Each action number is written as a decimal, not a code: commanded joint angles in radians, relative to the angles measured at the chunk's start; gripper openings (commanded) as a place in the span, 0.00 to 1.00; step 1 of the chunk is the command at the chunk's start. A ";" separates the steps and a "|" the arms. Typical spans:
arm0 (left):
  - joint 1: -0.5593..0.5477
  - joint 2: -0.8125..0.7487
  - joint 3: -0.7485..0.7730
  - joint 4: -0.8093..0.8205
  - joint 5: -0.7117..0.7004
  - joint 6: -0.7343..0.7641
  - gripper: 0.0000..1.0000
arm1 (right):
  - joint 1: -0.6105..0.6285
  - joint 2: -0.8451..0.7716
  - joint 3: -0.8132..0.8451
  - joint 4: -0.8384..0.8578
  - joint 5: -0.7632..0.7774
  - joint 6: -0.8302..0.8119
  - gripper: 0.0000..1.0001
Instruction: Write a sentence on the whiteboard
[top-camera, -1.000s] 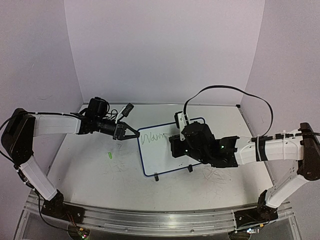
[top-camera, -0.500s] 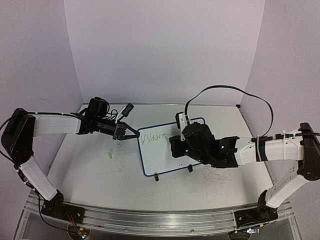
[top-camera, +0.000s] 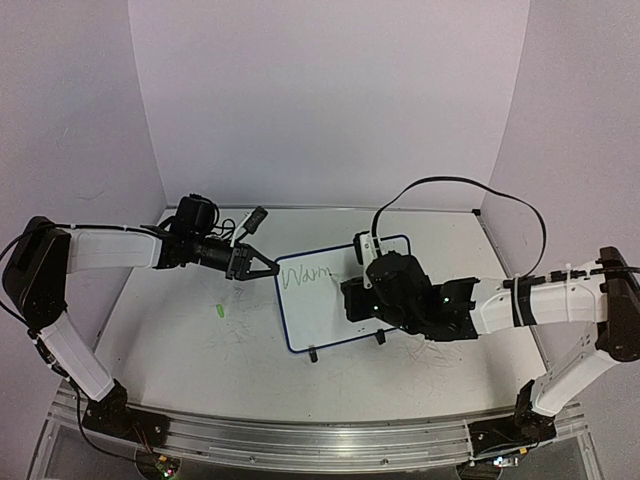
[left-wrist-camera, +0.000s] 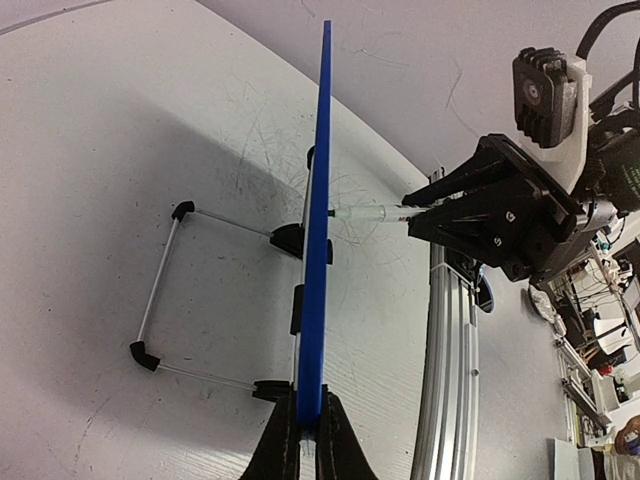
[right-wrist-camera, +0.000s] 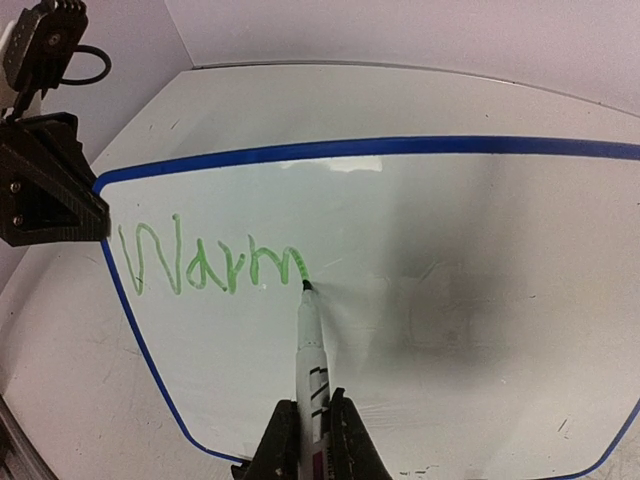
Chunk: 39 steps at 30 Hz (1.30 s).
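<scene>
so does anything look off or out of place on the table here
One small thing: a green cap-like piece lies loose on the table, left of the whiteboard and apart from it. The tabletop also bears faint grey scribbles. The green writing on the board looks tidy; nothing spilled or broken.

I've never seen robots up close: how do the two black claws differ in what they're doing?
The left gripper pinches the edge of the small blue-rimmed white whiteboard; the right gripper pinches a white-barrelled green marker. The left gripper touches the board directly; the right gripper meets it only through the marker tip, at the end of green handwritten "Warm". Both are black, two-fingered and shut.
</scene>
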 joint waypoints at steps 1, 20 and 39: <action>-0.022 -0.011 0.023 -0.025 0.020 0.017 0.00 | -0.006 0.000 0.009 -0.031 0.026 0.000 0.00; -0.022 -0.007 0.027 -0.027 0.018 0.021 0.00 | -0.006 -0.129 -0.004 0.053 -0.003 -0.117 0.00; -0.022 -0.006 0.027 -0.029 0.016 0.019 0.00 | -0.007 -0.107 -0.005 -0.019 0.002 -0.163 0.00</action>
